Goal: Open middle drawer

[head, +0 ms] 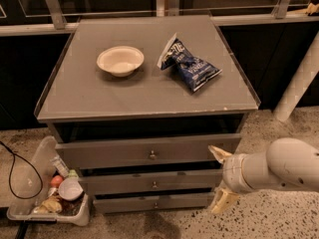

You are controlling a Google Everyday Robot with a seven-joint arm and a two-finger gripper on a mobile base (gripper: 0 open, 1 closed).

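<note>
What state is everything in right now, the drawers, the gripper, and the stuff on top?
middle drawer: shut, knob untouched.
top drawer: shut.
bottom drawer: shut.
gripper: open, empty, by the middle drawer's right end.
bowl: upright, empty, on the cabinet top.
chip bag: lying down, right of the bowl.
floor bin: holds small items.
</note>
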